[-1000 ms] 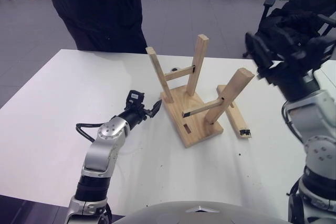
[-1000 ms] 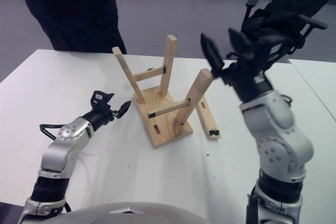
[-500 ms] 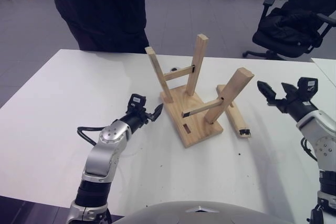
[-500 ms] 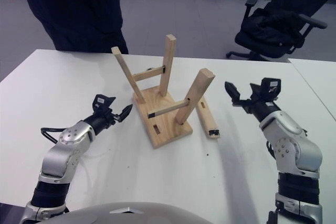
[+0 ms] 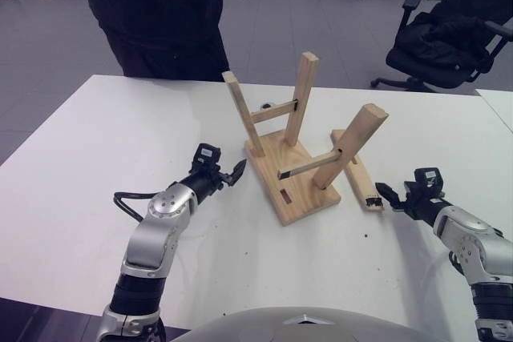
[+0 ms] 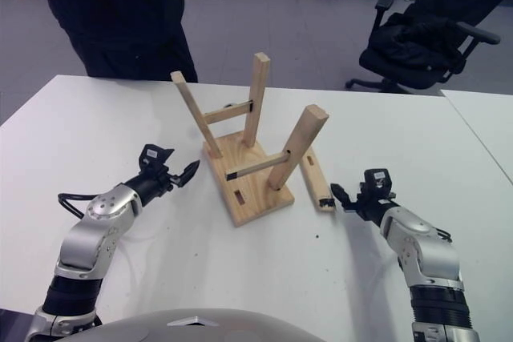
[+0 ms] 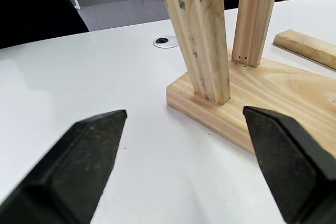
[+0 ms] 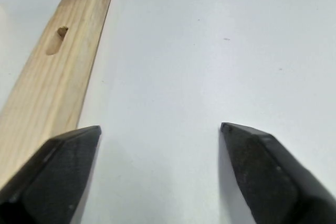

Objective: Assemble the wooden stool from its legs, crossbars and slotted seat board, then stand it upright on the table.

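The slotted seat board lies flat in the middle of the white table. Three legs stand up from it: a left leg, a back leg and a tilted right leg. One crossbar joins the left and back legs; another crossbar sticks out of the right leg. A loose leg lies flat just right of the board. My left gripper is open, close to the board's left corner. My right gripper is open beside the loose leg's near end.
A round cable grommet sits in the table behind the stool. An office chair stands beyond the far right corner. White table surface stretches to the left and toward the near edge.
My right arm came down from high above the table's right side to table level beside the loose leg's near end. The left arm has barely shifted.
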You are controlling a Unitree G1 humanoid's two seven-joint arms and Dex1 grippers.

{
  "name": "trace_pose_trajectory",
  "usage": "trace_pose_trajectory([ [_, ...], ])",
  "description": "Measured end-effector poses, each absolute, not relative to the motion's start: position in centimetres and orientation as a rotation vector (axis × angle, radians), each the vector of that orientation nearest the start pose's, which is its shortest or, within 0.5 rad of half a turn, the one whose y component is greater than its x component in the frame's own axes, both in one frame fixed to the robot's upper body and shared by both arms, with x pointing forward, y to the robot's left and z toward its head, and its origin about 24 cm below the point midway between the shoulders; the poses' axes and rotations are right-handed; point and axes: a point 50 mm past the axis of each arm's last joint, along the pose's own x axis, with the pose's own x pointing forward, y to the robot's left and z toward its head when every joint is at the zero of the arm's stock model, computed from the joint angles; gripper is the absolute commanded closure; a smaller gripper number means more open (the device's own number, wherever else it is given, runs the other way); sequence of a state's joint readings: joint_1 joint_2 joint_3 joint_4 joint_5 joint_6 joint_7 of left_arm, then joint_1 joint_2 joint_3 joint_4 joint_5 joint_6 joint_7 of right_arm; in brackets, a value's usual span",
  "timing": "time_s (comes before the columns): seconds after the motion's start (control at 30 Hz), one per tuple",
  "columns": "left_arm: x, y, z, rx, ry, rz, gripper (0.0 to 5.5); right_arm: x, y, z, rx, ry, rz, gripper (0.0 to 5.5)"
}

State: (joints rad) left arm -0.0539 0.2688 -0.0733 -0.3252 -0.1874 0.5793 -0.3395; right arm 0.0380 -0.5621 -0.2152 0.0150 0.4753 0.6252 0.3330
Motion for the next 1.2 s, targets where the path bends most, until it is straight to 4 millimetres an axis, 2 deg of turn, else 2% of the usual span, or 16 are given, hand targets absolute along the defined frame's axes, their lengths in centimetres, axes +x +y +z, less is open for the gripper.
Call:
trace_pose_trajectory([
  [0.17,24.9,14.8,7.5,0.072,0.244,-0.465,1.40,23.2,-28.7,3.2,0.091,0.552,0.079,2.59],
  [0.27,24.9,15.0,7.5,0.079,0.249,-0.464,1.40,23.2,-27.9,3.6,0.160,0.463,0.112,2.66],
  [0.33,24.9,15.2,7.6,0.083,0.247,-0.463,1.40,23.7,-27.1,6.2,0.232,0.284,0.166,2.66],
  [0.4,24.8,15.0,7.6,0.084,0.250,-0.472,1.40,23.9,-26.6,7.9,0.240,0.200,0.209,2.66],
  [0.47,24.8,14.9,7.5,0.083,0.251,-0.477,1.40,23.8,-25.5,7.3,0.229,0.251,0.244,2.66],
  [0.57,24.8,14.9,7.5,0.083,0.252,-0.477,1.40,22.9,-24.5,4.6,0.202,0.425,0.222,2.66],
  [0.7,24.8,14.9,7.5,0.083,0.254,-0.477,1.40,22.2,-24.4,3.7,0.181,0.489,0.198,2.66],
  [1.0,24.8,14.9,7.5,0.084,0.255,-0.477,1.40,22.7,-24.1,4.2,0.086,0.508,0.196,4.19],
  [1.07,24.8,14.9,7.5,0.085,0.255,-0.475,1.40,22.9,-24.2,4.3,0.080,0.505,0.186,4.39],
  [1.2,24.8,15.2,7.6,0.088,0.251,-0.466,1.40,23.2,-25.1,4.3,0.041,0.467,0.125,5.15],
])
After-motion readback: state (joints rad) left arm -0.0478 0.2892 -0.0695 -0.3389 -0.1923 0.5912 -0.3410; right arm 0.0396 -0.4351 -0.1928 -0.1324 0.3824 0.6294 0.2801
